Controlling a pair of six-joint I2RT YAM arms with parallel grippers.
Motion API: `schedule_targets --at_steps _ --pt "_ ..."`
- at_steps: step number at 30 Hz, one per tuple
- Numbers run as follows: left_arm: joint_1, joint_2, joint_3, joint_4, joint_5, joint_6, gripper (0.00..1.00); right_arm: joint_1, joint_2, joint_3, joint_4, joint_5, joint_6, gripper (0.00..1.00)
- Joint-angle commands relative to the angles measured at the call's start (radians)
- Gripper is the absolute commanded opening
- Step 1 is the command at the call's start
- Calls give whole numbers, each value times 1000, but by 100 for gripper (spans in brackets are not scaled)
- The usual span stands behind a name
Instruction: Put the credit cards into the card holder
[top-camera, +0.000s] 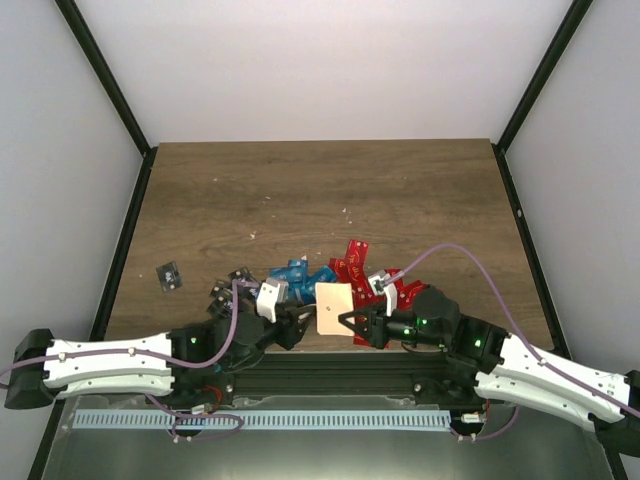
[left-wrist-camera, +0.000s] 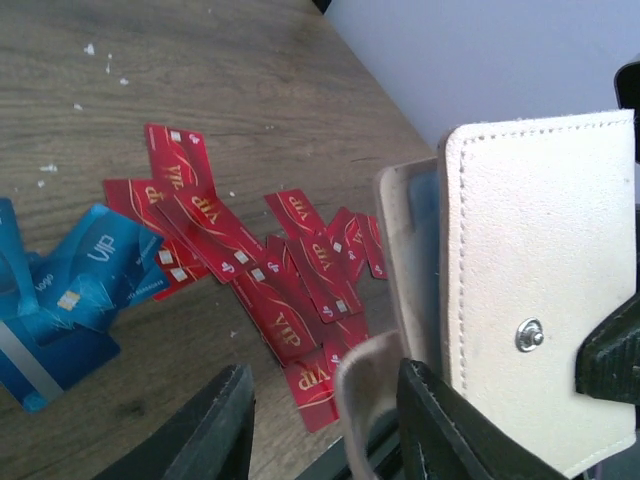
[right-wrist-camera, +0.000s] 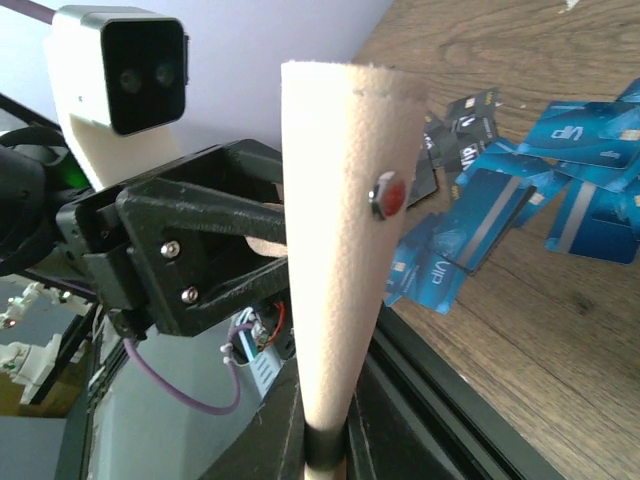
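Top external view: card holder (top-camera: 334, 307) held up between the two tools at the 6 o'clock edge of the worktop (top-camera: 320, 190).

From 4 o'clock, the right tool (top-camera: 352, 326) is clamped on the card holder's right edge. In the right wrist view the pale holder stands upright out of its closed jaws, with the snap stud (right-wrist-camera: 388, 195) on the side facing the cards. The left tool (top-camera: 298, 322) points in from 8 o'clock with its jaws apart. A beige flap of the holder sits between them, against one finger and clear of the other. The credit cards (top-camera: 355, 268) lie loose on the wood just beyond the holder: red at its 1 o'clock, blue at 11 o'clock, black at 9 o'clock. A lone black card (top-camera: 169, 277) lies well apart near the worktop's 9 o'clock edge.
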Motion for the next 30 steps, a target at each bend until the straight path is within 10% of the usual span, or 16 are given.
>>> schedule_targets --at_steps 1,9,14,30 --pt "-1 -43 -22 44 5 11 40 -2 -18 23 68 -55 -15 1" --pt "0 -59 -31 85 40 33 32 -4 -16 19 112 -107 -16 1" --pt "-1 -70 -50 132 76 44 4 -4 -9 6 126 -103 -12 1" --pt "0 23 -135 70 -25 -96 4 -44 218 -203 333 -10 129 6"
